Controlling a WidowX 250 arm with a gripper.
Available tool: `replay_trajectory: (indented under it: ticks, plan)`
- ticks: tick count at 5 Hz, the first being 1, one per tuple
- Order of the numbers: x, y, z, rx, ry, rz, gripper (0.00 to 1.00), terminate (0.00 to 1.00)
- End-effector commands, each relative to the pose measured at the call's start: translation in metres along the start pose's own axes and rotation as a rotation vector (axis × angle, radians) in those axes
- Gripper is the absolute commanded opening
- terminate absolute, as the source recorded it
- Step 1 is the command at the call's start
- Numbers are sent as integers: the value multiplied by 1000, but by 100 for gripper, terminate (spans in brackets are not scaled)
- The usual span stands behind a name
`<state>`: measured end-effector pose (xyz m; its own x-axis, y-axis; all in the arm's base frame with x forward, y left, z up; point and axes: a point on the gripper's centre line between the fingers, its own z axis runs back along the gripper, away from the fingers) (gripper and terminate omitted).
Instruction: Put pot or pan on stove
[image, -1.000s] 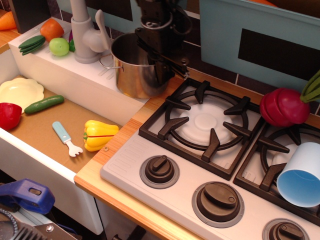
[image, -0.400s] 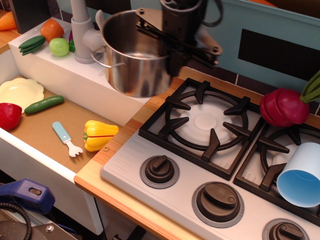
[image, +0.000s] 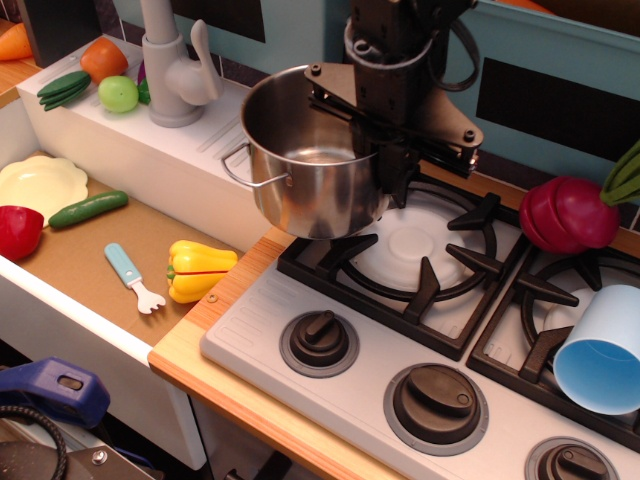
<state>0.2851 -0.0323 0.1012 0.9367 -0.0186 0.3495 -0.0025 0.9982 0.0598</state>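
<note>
arm: descends vertically from top edge | gripper (image: 388, 175): fingers clamped on right rim of steel pot (image: 310, 165) | pot: airborne (upright), over left burner's near-left corner of stove (image: 420, 330)

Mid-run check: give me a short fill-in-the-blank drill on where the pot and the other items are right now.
1. The gripper holds the steel pot by its ____, lifted clear of the stove.
2. The pot hangs over the ____ burner's near-left corner.
3. The light-blue cup lies tipped on the ____ burner.
4. The yellow pepper lies in the sink beside a small ____.

Missing words: rim; left; right; fork
</note>
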Motion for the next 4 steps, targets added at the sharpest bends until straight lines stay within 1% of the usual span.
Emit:
replay_trajectory:
  ticks: [1, 2, 3, 4]
  plan:
    - [13, -13, 1, -62, -31, -20, 0, 0]
    - [16, -22, -9, -92, -44, -19, 0, 0]
    - [19, -22, -17, -112, -75, -45, 100, 0]
    - [21, -23, -18, -146, -73, -28, 100, 100]
